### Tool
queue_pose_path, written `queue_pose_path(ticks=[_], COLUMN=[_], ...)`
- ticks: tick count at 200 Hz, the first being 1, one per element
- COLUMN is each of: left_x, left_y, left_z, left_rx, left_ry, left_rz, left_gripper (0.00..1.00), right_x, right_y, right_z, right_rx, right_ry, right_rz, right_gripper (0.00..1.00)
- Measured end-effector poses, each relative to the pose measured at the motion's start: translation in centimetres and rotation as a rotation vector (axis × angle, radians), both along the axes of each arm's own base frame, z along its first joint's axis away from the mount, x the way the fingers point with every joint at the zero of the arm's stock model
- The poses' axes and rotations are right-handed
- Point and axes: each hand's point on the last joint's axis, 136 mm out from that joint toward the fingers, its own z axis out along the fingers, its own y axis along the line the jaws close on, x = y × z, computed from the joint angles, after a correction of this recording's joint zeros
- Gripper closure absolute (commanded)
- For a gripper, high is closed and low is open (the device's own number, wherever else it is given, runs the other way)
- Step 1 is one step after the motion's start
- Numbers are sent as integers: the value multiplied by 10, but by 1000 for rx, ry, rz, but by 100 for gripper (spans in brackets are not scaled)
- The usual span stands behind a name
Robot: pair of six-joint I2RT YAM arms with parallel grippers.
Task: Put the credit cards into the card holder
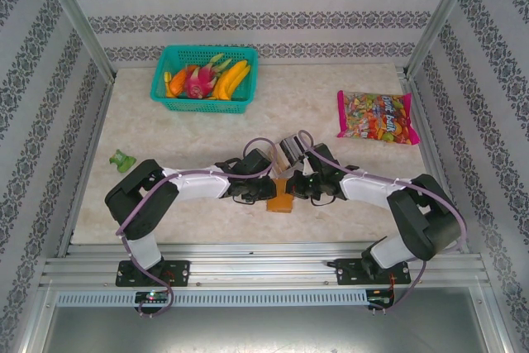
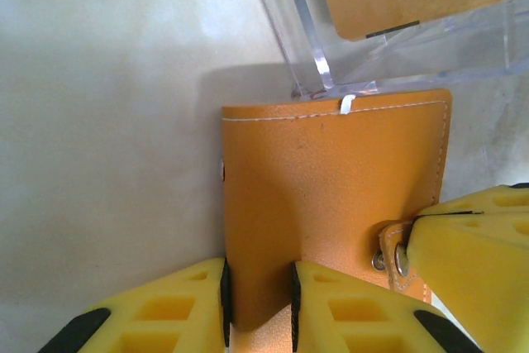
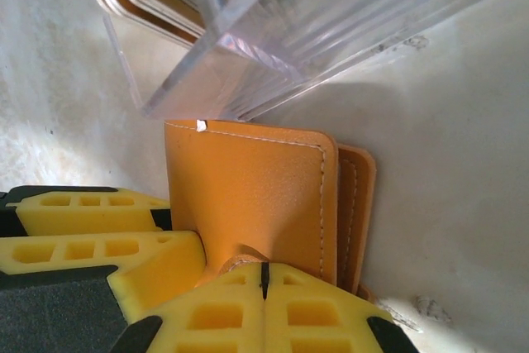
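One card holder [image 2: 331,188], one clear box [image 2: 285,6], one basket [image 1: 202,107], one bag [image 1: 376,117].

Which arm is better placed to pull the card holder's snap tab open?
Right: the right fingers are pinched shut on the snap tab, while the left fingers clamp the card holder's edge, steadying it.

We identify the card holder [image 2: 331,188] as smooth, matt orange leather-look material with stitched edges and a shiny metal snap stud [image 2: 402,259]. The box [image 3: 347,22] is clear, glossy plastic. The desk [image 2: 99,121] surface is pale, matt and mottled, stone-look.
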Motion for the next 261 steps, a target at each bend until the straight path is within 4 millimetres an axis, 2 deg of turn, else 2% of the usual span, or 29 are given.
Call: queue_pose_path(ticks=[102,160,261], left_x=[0,0,0], left_y=[0,0,0], left_z=[0,-1,-1], left_rx=[3,-4,-31], left_ry=[4,15,21], left_rz=[0,16,38], left_gripper=[74,74,73], right_x=[-2,-3,-7], right_y=[4,8,8], right_z=[-1,-4,-5], right_rx=[-139,-283,-414], right_ry=[-48,-178,-434], right_rz=[83,145,155], right_gripper=[100,100,100])
